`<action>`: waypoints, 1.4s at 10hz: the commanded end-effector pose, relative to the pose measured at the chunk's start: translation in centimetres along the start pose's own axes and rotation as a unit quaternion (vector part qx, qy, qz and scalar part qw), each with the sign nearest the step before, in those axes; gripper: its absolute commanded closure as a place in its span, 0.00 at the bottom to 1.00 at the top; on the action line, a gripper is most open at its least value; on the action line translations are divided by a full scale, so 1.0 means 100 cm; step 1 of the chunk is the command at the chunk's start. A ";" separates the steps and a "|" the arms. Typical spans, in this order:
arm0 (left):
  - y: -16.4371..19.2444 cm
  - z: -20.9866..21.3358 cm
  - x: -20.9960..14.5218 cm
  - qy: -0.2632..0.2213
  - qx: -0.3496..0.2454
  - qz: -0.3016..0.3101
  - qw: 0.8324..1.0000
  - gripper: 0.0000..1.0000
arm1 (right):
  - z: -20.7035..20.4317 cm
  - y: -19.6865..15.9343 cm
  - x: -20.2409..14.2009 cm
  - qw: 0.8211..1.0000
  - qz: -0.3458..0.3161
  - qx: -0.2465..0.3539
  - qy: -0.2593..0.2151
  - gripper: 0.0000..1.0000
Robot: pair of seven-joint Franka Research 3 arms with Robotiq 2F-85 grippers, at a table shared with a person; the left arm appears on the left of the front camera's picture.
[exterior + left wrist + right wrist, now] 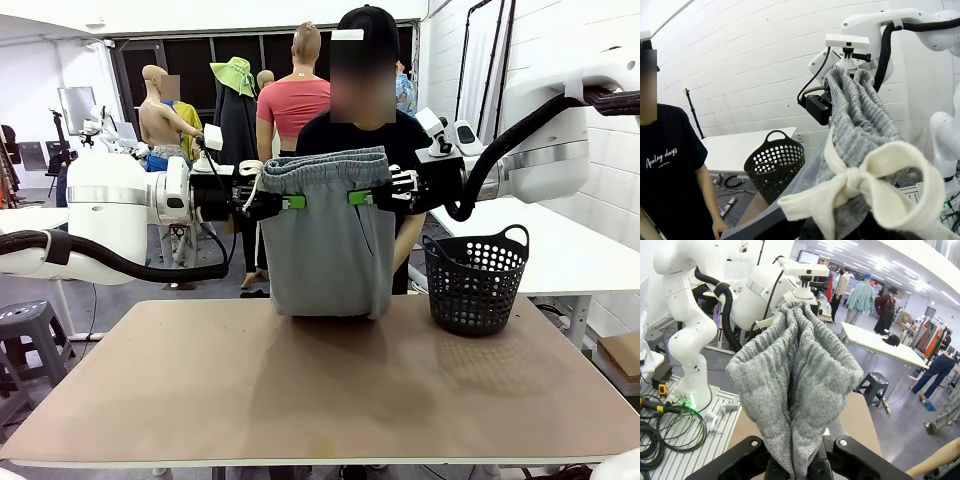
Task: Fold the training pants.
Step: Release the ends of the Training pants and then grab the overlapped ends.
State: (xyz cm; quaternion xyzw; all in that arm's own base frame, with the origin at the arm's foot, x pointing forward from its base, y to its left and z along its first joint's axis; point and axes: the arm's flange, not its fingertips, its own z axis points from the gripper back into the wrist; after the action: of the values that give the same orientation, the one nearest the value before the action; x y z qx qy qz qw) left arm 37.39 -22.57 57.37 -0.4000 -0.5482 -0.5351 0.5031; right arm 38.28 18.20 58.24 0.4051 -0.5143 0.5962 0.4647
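Observation:
The training pants (328,240) are light grey jersey, folded over and hanging by the gathered waistband above the far side of the tan table (320,390); their lower edge hangs just above the tabletop. My left gripper (290,202) is shut on the waistband's left end, by the white drawstring bow (860,182). My right gripper (360,197) is shut on the waistband's right end. Between them the waistband (797,365) is stretched taut. In the right wrist view the grey fabric rises from between my right gripper's black fingers (815,462).
A black perforated basket (475,280) with a handle stands on the table's far right. A person in a black T-shirt (362,130) stands behind the pants at the far edge. The near half of the table is bare.

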 end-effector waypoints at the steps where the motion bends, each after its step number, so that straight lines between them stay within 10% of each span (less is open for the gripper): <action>1: 0.000 0.000 0.003 -0.002 -0.001 0.003 1.000 1.00 | 0.000 0.000 0.001 1.000 -0.005 -0.006 -0.013 1.00; 14: 0.000 0.000 0.003 -0.002 -0.001 0.003 1.000 1.00 | 0.000 0.000 0.001 1.000 -0.005 -0.006 -0.013 1.00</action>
State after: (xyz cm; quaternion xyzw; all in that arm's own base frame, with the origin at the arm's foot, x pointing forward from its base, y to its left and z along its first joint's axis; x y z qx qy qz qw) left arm 37.39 -22.57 57.37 -0.3999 -0.5482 -0.5351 0.5032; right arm 38.29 18.19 58.24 0.4051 -0.5143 0.5961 0.4648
